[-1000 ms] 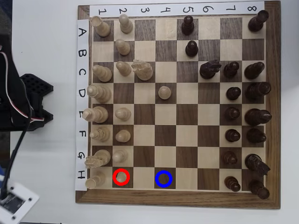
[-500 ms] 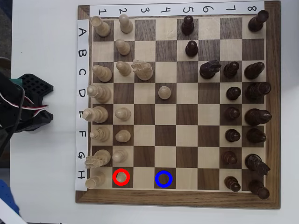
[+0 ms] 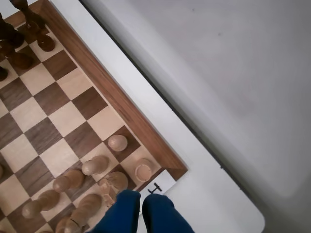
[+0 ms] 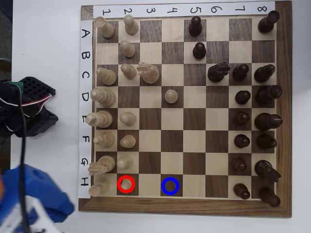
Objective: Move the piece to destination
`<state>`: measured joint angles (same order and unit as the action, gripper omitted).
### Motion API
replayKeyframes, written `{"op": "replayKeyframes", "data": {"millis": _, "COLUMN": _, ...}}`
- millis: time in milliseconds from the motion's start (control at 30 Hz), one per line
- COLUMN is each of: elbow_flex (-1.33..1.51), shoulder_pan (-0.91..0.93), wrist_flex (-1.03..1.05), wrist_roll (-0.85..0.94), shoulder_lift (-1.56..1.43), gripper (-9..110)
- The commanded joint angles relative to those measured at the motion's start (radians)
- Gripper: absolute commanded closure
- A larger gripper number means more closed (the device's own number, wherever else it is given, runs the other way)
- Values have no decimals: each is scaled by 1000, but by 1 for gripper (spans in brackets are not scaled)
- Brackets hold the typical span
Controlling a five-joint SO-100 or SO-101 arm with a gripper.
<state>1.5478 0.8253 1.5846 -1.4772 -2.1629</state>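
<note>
The blue gripper, fingers nearly together and empty, hangs over the board's corner edge; the small cream wooden pawn stands red-ringed, two squares from the blue-ringed dark square.

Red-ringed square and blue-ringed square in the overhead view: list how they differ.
The red-ringed square holds a cream pawn; the blue-ringed square stands empty. The red-ringed square sits in column 2, next to the pale corner piece; the blue-ringed square sits in column 4, with bare squares either side. Both are dark squares in row H, by the board's near edge.
</note>
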Motion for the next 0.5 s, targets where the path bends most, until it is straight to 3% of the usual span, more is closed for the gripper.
{"op": "replayKeyframes", "data": {"millis": 0, "elbow_flex": -32, "shoulder_pan": -130, "wrist_flex": -40, "wrist_roll": -252, "shoulder_lift": 112, "gripper": 101}}
{"op": "replayKeyframes", "data": {"millis": 467, "elbow_flex": 186, "shoulder_pan": -207, "wrist_flex": -143, "wrist_roll": -370, "shoulder_lift": 189, "gripper": 93}}
